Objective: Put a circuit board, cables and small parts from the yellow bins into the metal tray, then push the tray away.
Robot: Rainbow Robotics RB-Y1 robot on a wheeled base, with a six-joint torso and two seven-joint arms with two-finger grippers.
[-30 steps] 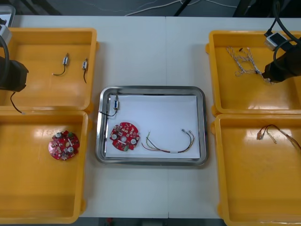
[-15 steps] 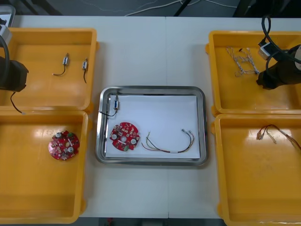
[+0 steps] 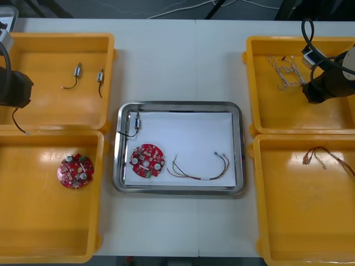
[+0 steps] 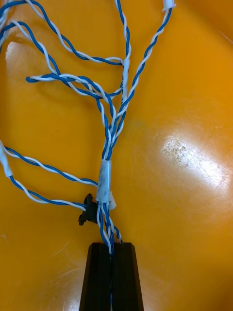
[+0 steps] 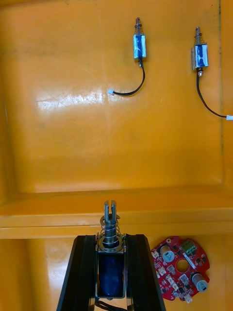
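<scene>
The right fingers (image 4: 111, 249) are pressed together on the blue and white cable (image 4: 104, 177), pinching its strands just short of the white sleeve. The rest of the bundle fans out ahead of the fingertips across the floor of the far right bin (image 3: 277, 116).

Over the last second the right arm has come down a little to the floor of that bin. Its fingers, open before, have now closed, and the strands ahead of them lie much as they did. I take that to mean the grip has only just closed and the lift has not begun. The loose ends have not left the bin floor.

The left fingers (image 5: 110, 239) have not moved. They wait over the wall between the two left bins, spread to the width of a small metal part (image 5: 110, 272) and holding it. Two spare parts (image 5: 140, 46) lie well ahead of them, and a spare board (image 5: 180, 267) sits just beside them.

The tray (image 3: 177, 105), in the middle of the bench (image 3: 177, 61), is well apart from both sets of fingers. It already holds a circuit board (image 3: 147, 160), a red and yellow cable (image 3: 199, 169) and a wired metal part (image 3: 135, 122). The twisted cable looks like the main item missing. The carry across will need height, or trailing strands may snag on the bin wall.
</scene>
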